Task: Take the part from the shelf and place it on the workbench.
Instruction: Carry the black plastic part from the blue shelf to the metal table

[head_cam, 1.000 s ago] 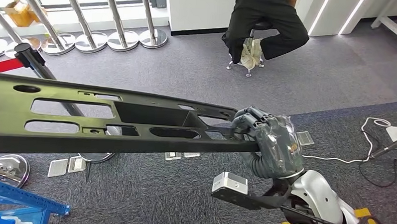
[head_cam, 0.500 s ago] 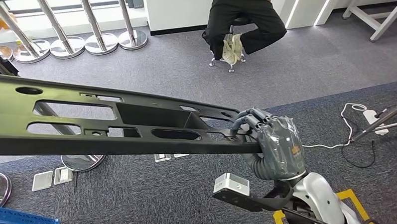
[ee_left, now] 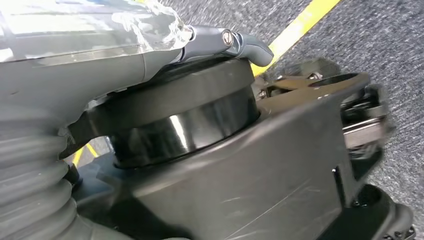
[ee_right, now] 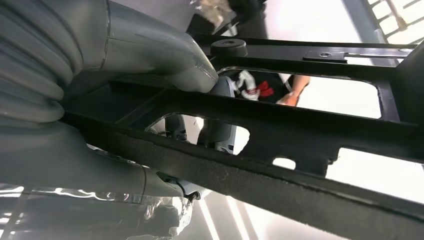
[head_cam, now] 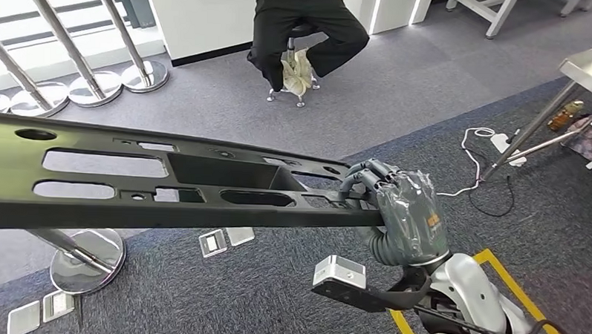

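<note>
A long black part with several cut-outs stretches across the head view, from the left edge to my right hand. That hand grips the part's right end, fingers curled over its far rail. In the right wrist view the thumb lies over one bar of the part and darker fingers show through an opening. In its own wrist view, my left hand has a finger lying against a black rounded body. Whether it holds anything is unclear.
A person sits on a stool ahead. Chrome stanchions stand at the back left, and one base lies under the part. A steel table corner with slanted legs is at the right, above a white cable. Yellow floor tape runs near my right arm.
The camera has turned right, so the whole floor scene has slid left and the steel table has come into view. My right hand's hold on the part is the same.
</note>
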`<state>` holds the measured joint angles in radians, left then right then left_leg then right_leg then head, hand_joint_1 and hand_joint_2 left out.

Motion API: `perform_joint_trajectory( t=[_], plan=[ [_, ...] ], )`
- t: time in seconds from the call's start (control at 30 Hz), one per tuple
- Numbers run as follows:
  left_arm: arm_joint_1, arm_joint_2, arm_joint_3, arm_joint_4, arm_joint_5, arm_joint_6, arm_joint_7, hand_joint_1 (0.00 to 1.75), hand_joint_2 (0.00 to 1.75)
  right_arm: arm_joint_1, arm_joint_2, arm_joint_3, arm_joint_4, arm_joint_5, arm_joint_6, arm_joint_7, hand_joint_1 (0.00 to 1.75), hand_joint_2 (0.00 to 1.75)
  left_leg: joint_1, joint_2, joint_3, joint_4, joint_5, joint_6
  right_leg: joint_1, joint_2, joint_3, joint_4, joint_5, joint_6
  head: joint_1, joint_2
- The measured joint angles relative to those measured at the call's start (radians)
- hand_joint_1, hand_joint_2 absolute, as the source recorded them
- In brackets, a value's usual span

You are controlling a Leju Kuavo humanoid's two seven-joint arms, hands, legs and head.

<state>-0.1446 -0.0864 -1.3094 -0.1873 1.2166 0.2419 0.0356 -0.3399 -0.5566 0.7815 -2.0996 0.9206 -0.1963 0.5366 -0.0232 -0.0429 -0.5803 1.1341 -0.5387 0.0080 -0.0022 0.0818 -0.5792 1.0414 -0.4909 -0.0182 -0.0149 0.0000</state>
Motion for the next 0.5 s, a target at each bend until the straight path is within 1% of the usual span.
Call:
perform_joint_trajectory(
  t=[0.03,0.07,0.1,0.17,0.2,0.23,0.27,0.3,0.33,0.37,0.4,0.43,0.47,0.5],
  plan=[
    [0.001,0.000,0.000,0.000,0.000,-0.002,-0.002,0.00,1.75,0.000,0.000,0.000,0.000,0.000,-0.001,0.000,1.75,1.75,0.004,-0.018,0.016,-0.046,0.014,0.001,0.000,0.010,-0.003,0.005,-0.003,0.004,-0.003,0.000],
    [0.001,0.000,0.000,0.000,-0.001,-0.003,-0.004,0.00,1.75,0.001,0.000,-0.001,0.000,0.000,-0.003,-0.001,1.75,1.75,0.006,-0.032,0.023,-0.072,0.018,0.004,0.000,0.020,-0.008,0.009,-0.003,0.009,-0.005,0.000],
    [0.001,0.000,0.000,0.000,-0.001,-0.004,-0.006,0.00,1.75,0.001,0.000,-0.001,0.000,0.000,-0.004,-0.002,1.75,1.75,0.005,-0.037,0.023,-0.078,0.015,0.008,0.000,0.030,-0.014,0.010,-0.001,0.014,-0.007,0.000],
    [0.000,-0.001,0.000,0.000,-0.001,-0.005,-0.009,0.00,1.75,0.003,0.000,-0.002,0.000,0.000,-0.006,-0.004,1.75,1.75,0.005,-0.021,0.023,-0.083,0.018,0.020,-0.002,0.042,-0.021,0.010,0.002,0.023,-0.009,0.000],
    [0.000,-0.002,0.000,0.000,-0.001,-0.005,-0.009,0.00,1.75,0.003,0.000,-0.002,0.000,0.000,-0.006,-0.004,1.75,1.75,0.006,-0.012,0.023,-0.086,0.020,0.025,-0.001,0.031,-0.025,0.017,-0.003,0.027,-0.009,0.000],
    [0.001,-0.002,0.000,0.000,-0.001,-0.006,-0.009,0.00,1.75,0.003,0.000,-0.003,0.000,0.000,-0.006,-0.005,1.75,1.75,0.009,-0.002,0.024,-0.089,0.021,0.031,0.000,0.009,-0.035,0.039,-0.018,0.032,-0.007,0.000],
    [0.002,-0.002,0.000,0.000,-0.001,-0.006,-0.009,0.00,1.75,0.003,0.000,-0.004,0.000,0.000,-0.006,-0.005,1.75,1.75,0.011,0.010,0.024,-0.091,0.023,0.036,0.001,-0.019,-0.056,0.082,-0.042,0.038,-0.006,0.000],
    [0.004,-0.002,0.000,0.000,0.000,-0.005,-0.009,0.00,1.75,0.003,0.000,-0.005,0.000,0.000,-0.007,-0.005,1.75,1.75,0.010,0.019,0.023,-0.092,0.023,0.039,0.001,-0.049,-0.084,0.142,-0.072,0.043,-0.004,0.000],
    [0.005,-0.002,0.000,0.001,0.000,-0.005,-0.009,0.00,1.75,0.003,0.000,-0.005,0.000,0.000,-0.007,-0.006,1.75,1.75,0.009,0.030,0.023,-0.092,0.022,0.041,-0.002,-0.065,-0.117,0.208,-0.100,0.047,-0.003,0.000],
    [0.006,-0.002,0.000,0.001,0.002,-0.005,-0.009,0.00,1.75,0.004,0.000,-0.005,0.000,0.000,-0.007,-0.006,1.75,1.75,0.009,0.040,0.023,-0.092,0.021,0.042,-0.004,-0.074,-0.143,0.261,-0.116,0.050,-0.003,0.000],
    [0.006,-0.001,0.000,0.001,0.003,-0.005,-0.009,0.00,1.75,0.004,0.000,-0.005,0.000,-0.001,-0.007,-0.007,1.75,1.75,0.008,0.049,0.023,-0.092,0.019,0.043,-0.006,-0.077,-0.154,0.282,-0.114,0.050,-0.002,0.000],
    [0.006,-0.001,0.000,0.001,0.004,-0.005,-0.008,0.00,1.75,0.004,0.000,-0.005,0.000,-0.001,-0.007,-0.008,1.75,1.75,0.008,0.058,0.025,-0.092,0.017,0.043,-0.007,-0.079,-0.146,0.264,-0.093,0.050,-0.001,0.000],
    [0.007,0.000,0.000,0.001,0.006,-0.005,-0.007,0.00,1.75,0.004,0.000,-0.005,0.000,-0.002,-0.007,-0.008,1.75,1.75,0.008,0.066,0.028,-0.092,0.015,0.042,-0.007,-0.085,-0.120,0.210,-0.058,0.048,-0.001,0.000],
    [0.007,0.000,0.000,0.001,0.007,-0.004,-0.006,0.00,1.75,0.003,0.000,-0.006,0.000,-0.002,-0.007,-0.008,1.75,1.75,0.008,0.073,0.032,-0.092,0.012,0.041,-0.005,-0.101,-0.084,0.137,-0.026,0.045,0.000,0.000]
  ],
)
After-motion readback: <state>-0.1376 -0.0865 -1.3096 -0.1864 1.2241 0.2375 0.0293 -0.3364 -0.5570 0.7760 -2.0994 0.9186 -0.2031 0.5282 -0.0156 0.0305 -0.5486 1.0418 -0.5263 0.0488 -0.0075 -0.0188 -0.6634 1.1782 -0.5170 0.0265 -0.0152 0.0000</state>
